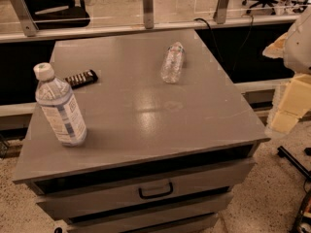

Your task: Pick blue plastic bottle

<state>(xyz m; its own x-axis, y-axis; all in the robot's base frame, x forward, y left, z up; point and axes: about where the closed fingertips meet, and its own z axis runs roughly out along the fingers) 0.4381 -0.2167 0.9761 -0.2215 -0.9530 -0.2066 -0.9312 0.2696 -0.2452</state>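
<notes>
A: blue plastic bottle (60,106)?
B: I see it upright at table's (146,135) front-left corner; dark bar (81,78) just behind; small clear bottle (172,62) lying near back edge; gripper (291,101) beyond right edge, open or closed I can't tell

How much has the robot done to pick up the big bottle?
Nothing looks done yet. The blue plastic bottle stands untouched on the left of the cabinet top. The gripper hangs off the right edge, far from it. Reaching, gripping and lifting are all left.
</notes>
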